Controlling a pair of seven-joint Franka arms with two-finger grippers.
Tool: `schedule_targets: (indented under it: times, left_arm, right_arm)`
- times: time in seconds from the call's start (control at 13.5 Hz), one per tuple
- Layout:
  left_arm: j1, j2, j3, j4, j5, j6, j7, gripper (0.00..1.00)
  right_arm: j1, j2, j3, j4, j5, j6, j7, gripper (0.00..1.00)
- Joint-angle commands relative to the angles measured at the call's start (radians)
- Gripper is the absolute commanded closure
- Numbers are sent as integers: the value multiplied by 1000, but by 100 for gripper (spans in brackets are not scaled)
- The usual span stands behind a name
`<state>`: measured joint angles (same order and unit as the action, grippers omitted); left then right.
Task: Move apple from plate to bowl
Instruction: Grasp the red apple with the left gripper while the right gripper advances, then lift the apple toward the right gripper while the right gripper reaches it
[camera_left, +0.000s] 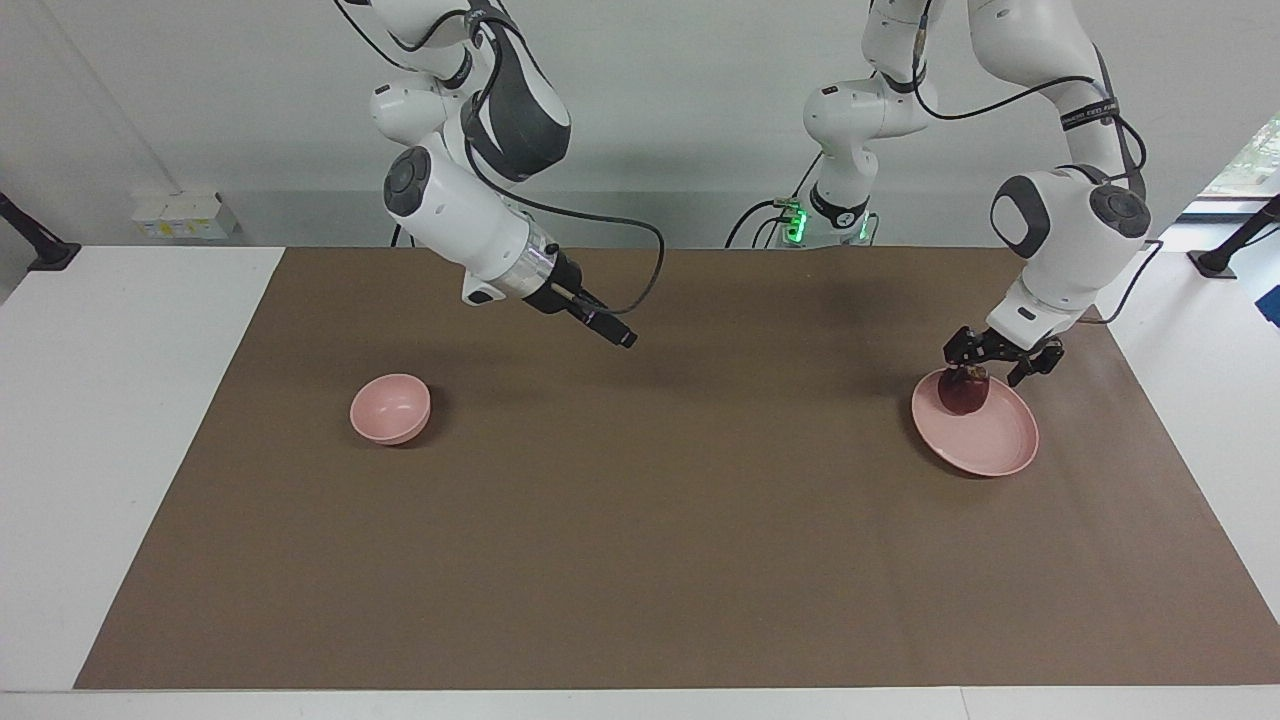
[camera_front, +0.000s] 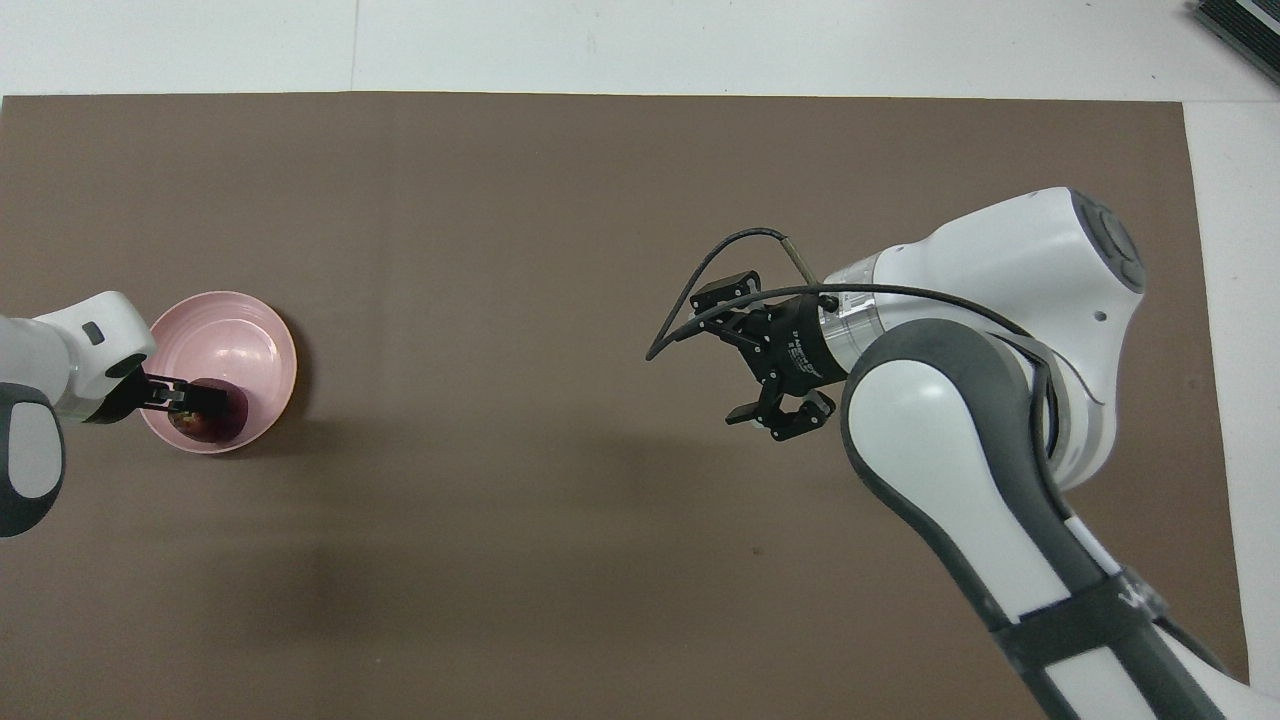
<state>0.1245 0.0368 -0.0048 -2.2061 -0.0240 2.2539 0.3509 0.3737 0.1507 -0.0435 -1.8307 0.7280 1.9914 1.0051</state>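
A dark red apple (camera_left: 962, 395) sits on the pale pink plate (camera_left: 995, 445), on the plate's side nearer the robots, toward the left arm's end of the table. My left gripper (camera_left: 986, 368) is low over the apple, open, with one finger on each side of its top. In the overhead view the left gripper (camera_front: 195, 398) covers part of the apple (camera_front: 215, 428) on the plate (camera_front: 235, 330). The small pink bowl (camera_left: 390, 408) stands toward the right arm's end and is hidden under the arm in the overhead view. My right gripper (camera_left: 620, 339) (camera_front: 738, 352) hangs open over the mat's middle, holding nothing.
A brown mat (camera_left: 640, 520) covers most of the white table (camera_left: 120, 420). A black cable (camera_front: 700, 290) loops out from the right wrist. The right arm's forearm (camera_front: 960, 470) hides much of the mat at its end in the overhead view.
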Motion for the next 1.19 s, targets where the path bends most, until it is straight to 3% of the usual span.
schedule_targets:
  times: [0.0,0.07,0.22,0.44,0.52,0.81,1.11]
  left_arm:
    - [26,-6,-6,-53,-14,67,37,7]
    - [21,-8,-6,-55,-14,69,36,9]
    - [20,-9,-6,-58,-14,66,34,27]
    - [12,2,-8,-41,-16,72,37,93]
    - [12,2,-6,-38,-16,72,39,100]
    - [12,46,-15,60,-16,38,62,100]
    - [-35,106,-20,267,-117,-162,83,100]
  right_arm:
    - [20,26,1,-6,95,75,87,0]
    - [33,26,1,-6,122,114,131,0]
    - [63,30,1,-7,149,194,181,0]
    - [68,44,1,-7,240,230,210,0]
    - [71,59,1,-7,267,234,210,0]
    - [54,73,1,19,379,224,211,0]
    - [63,73,-1,27,623,271,309,0]
